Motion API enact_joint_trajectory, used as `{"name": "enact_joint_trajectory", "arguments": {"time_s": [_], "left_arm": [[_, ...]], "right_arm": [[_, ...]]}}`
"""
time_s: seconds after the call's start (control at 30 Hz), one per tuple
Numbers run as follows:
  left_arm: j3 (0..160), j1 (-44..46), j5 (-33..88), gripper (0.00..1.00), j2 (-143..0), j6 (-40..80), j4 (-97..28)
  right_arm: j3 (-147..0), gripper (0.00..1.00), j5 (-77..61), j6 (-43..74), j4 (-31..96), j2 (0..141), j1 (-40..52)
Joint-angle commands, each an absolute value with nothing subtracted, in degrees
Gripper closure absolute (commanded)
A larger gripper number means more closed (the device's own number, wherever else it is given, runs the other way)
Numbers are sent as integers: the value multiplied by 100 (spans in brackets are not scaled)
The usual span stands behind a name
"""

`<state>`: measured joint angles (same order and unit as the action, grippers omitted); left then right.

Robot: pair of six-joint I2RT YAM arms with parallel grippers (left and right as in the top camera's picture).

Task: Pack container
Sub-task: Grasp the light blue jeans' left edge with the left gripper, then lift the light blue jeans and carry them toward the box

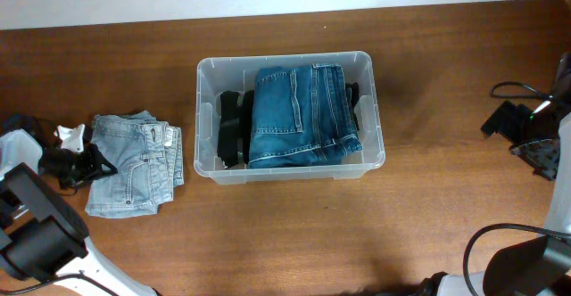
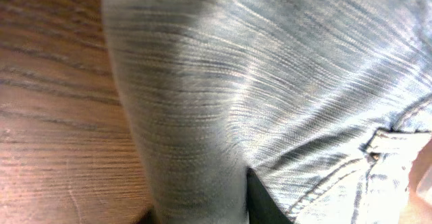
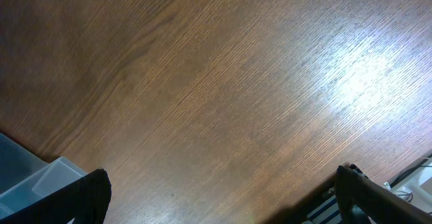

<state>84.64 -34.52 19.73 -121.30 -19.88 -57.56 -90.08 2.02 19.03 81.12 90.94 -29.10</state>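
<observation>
1. A clear plastic container [image 1: 205,118] sits at the middle of a wooden desk [image 1: 428,73], seen from overhead with its long sides running left to right.
2. Folded dark blue jeans [image 1: 299,118] fill most of the container. They lie over a black garment [image 1: 230,134] that shows along the left side and peeks out at the right edge.
3. A pair of light blue jeans [image 1: 134,167] lies folded on the desk to the left of the container, apart from it.
4. The left arm [image 1: 40,229] reaches in from the lower left corner, with the left jaws against the left edge of the light blue jeans. The left wrist camera is filled with pale denim at close range, with a strip of desk at the left. A dark shape at the bottom of that view may be one finger. The left jaws are closing on the cloth.
5. The right arm [image 1: 526,265] stands at the far right, well apart from the container. The right jaws are spread wide and hold nothing, hanging over bare wood. A corner of the container shows at the lower left of the right wrist view.
</observation>
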Motion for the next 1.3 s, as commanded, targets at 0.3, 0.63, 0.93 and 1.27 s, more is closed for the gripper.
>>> {"name": "enact_joint_trajectory", "arguments": {"time_s": [0.3, 0.63, 0.93, 1.27], "left_arm": [[10025, -3430, 2403, 99, -12342, -1874, -6694], [13384, -3371, 5293, 99, -12342, -1874, -8073], [15952, -2757, 5872, 100, -12331, -1092, -9000], [17050, -1081, 4696, 99, -12333, 375, -9668]], "right_arm": [[-9017, 2, 211, 1907, 8114, 9109, -2932], [-9017, 2, 211, 1907, 8114, 9109, -2932], [-9017, 2, 211, 1907, 8114, 9109, -2932], [-9017, 2, 211, 1907, 8114, 9109, -2932]]}}
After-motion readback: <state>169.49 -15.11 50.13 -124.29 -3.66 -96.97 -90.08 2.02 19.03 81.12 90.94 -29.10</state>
